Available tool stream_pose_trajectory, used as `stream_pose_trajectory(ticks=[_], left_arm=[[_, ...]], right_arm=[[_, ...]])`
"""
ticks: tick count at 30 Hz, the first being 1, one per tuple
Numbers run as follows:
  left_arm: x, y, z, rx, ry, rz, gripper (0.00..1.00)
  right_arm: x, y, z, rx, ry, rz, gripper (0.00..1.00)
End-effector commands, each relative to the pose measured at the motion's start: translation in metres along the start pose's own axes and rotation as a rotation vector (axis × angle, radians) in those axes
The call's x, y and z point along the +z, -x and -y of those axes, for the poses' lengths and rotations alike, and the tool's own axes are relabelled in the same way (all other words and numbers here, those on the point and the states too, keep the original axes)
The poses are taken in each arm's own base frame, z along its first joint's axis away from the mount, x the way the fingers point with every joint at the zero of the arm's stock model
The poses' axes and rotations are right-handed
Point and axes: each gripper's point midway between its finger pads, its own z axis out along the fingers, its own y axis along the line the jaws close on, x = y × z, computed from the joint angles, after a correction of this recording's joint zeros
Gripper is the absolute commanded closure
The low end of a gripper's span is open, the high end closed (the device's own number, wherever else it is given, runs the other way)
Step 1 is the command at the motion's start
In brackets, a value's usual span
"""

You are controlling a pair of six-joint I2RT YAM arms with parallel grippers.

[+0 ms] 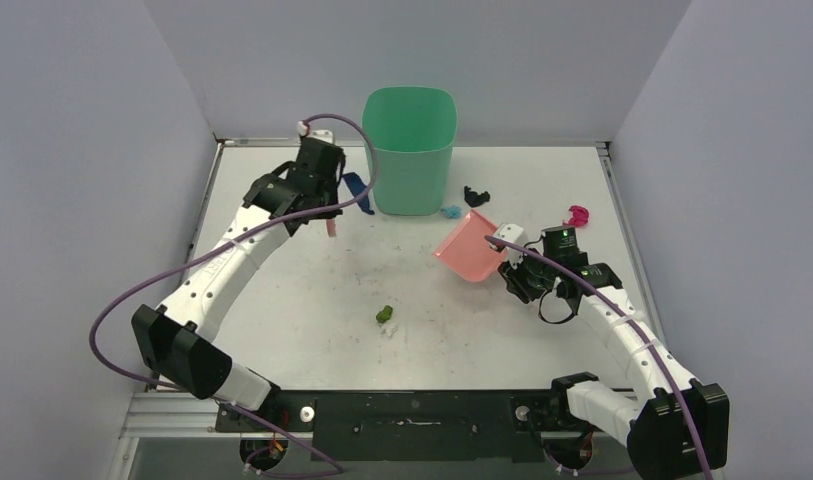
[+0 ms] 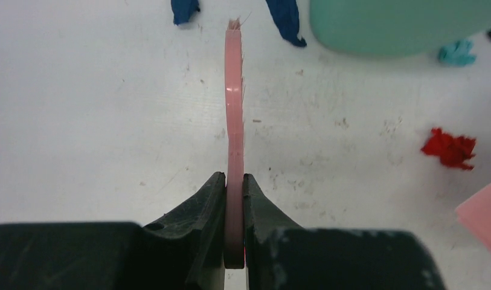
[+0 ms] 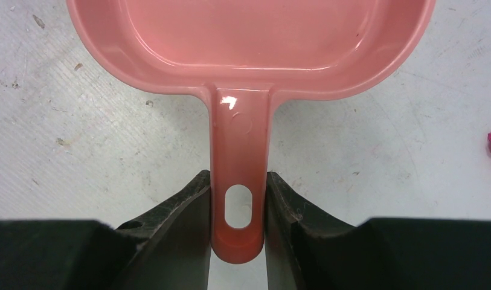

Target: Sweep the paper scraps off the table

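Green scrap (image 1: 384, 314): nearest of the paper scraps, along with a white one beside it, mid-worktop.
Other scraps: dark blue (image 1: 354, 187) and light blue (image 1: 451, 212) by the bin's foot; black (image 1: 476, 196) and magenta (image 1: 578, 215) far right; red (image 2: 449, 148) behind the dustpan.
Worktop (image 1: 282, 300): scuffed white, scraps scattered, none gathered.
Brush (image 2: 234, 121): clenched edge-on by the left fingers (image 2: 206, 205), tip toward the dark blue scrap, likely to drag it rightward.
Dustpan (image 1: 469, 250): handle gripped by the right fingers (image 3: 182, 211), mouth facing left to receive; visible part holds nothing.
Bin (image 1: 410, 148): far centre, probably for emptying.
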Motion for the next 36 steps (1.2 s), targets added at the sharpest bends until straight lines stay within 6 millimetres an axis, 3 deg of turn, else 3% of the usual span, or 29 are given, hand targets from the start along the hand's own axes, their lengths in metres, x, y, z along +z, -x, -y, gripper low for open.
stream_pose_trajectory(ticks=[1,7,12,16,20,23,26,29,32,36], left_arm=[[0.006,0.076,-0.009,-0.350,-0.098,0.280,1.00],[0.045,0.110,-0.008,-0.617,-0.219,0.346,1.00],[0.095,0.133,-0.009,-0.765,-0.266,0.374,1.00],[0.143,0.138,0.000,-0.865,-0.349,0.328,1.00],[0.180,0.143,0.006,-0.908,-0.354,0.287,1.00],[0.199,0.135,0.007,-0.940,-0.336,0.236,1.00],[0.205,0.121,0.005,-0.969,-0.317,0.194,1.00],[0.196,0.105,-0.003,-1.000,-0.283,0.178,1.00],[0.188,0.067,-0.021,-1.065,-0.195,0.135,1.00],[0.165,0.030,-0.043,-1.118,-0.158,0.145,1.00]], right_arm=[[-0.003,0.010,0.005,-0.013,-0.019,0.043,0.80],[-0.002,0.007,0.005,-0.011,-0.017,0.035,0.80],[-0.003,0.007,0.007,-0.009,-0.022,0.038,0.80],[-0.003,0.003,0.009,-0.001,-0.027,0.028,0.80],[-0.002,0.001,0.013,0.011,-0.037,0.021,0.80],[-0.003,0.000,0.014,0.017,-0.042,0.020,0.80],[-0.004,-0.001,0.015,0.018,-0.041,0.022,0.80],[-0.004,0.000,0.014,0.016,-0.038,0.026,0.80],[-0.005,0.002,0.012,0.008,-0.028,0.036,0.80],[-0.007,0.003,0.009,-0.005,-0.017,0.047,0.80]])
